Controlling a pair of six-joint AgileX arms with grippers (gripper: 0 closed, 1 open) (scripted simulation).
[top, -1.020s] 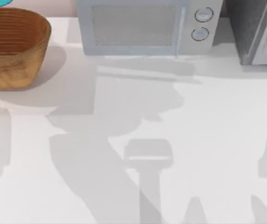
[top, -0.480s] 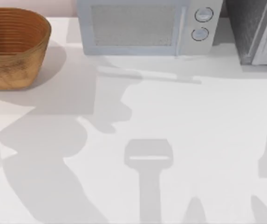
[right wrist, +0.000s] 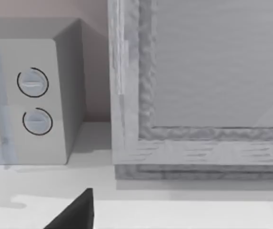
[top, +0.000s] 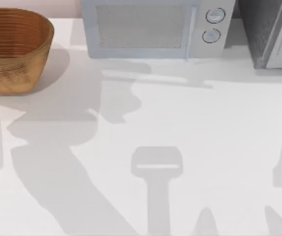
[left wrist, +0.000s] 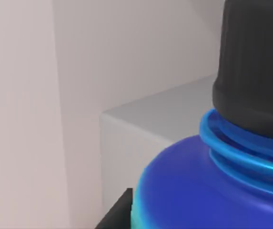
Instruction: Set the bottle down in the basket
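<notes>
The white table (top: 219,147) spans the top view, crossed by grey arm shadows; along its far edge stand a pale microwave (top: 155,28) with two round dials, and at the far right a grey framed cabinet (top: 271,32), also seen in the right wrist view beside the microwave (right wrist: 26,102); the wicker basket (top: 13,49), orange-brown with ribbed flaring sides, sits at the table's far left corner, its hollow showing nothing inside. In the left wrist view the bottle (left wrist: 207,186) looms very near the camera, blue shoulder rising to bright blue neck rings and a ribbed black cap (left wrist: 253,62), with a sliver of cyan at its lower edge; a dark finger (left wrist: 119,212) of the left gripper lies right against that edge, but whether the fingers clamp the bottle I cannot tell; a dark fingertip (right wrist: 74,212) of the right gripper pokes over the table before the cabinet; how that gripper's fingers stand I cannot tell.
</notes>
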